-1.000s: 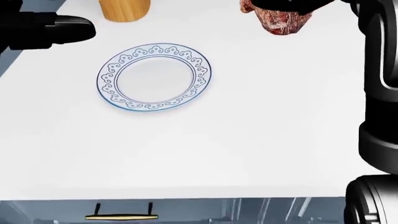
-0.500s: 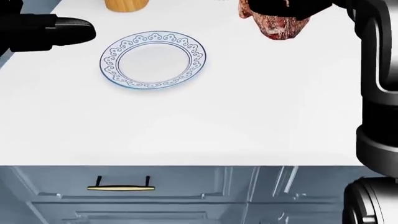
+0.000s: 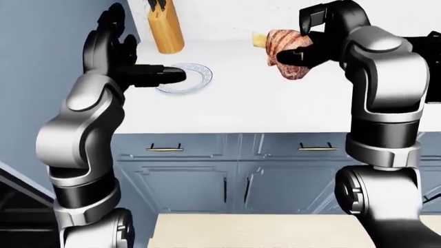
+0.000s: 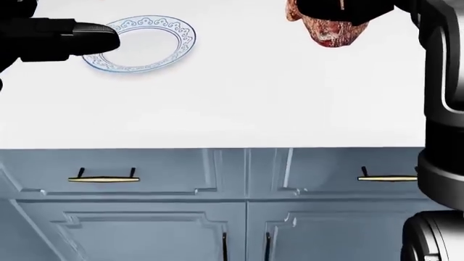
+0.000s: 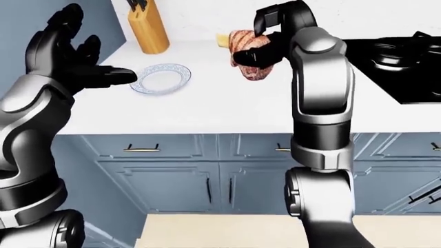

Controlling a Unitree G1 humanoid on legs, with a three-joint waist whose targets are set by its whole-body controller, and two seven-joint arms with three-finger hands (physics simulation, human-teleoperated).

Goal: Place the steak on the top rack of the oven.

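Since the earlier head views the whole picture has slid: the plate [image 4: 140, 43] now sits near the top left, the counter edge has risen and the cabinet doors [image 4: 239, 217] fill the lower half, so the camera has moved, seemingly backing away, rather than the things. The steak [image 3: 288, 57] hangs above the white counter [image 3: 275, 108], pinched from above in the right hand [image 3: 314, 49], well clear of the empty plate. The left hand [image 5: 72, 57] is spread, fingers apart, holding nothing, near the plate's left rim. To carry well, I judge the grip should stay firm and level while the body turns, with the free arm tucked away from the knife block [image 3: 165, 28]. No oven or rack shows anywhere; only a dark stovetop [image 5: 407, 62] at the right-eye view's right. How deeply the fingers bite the meat is hidden by the hand itself.
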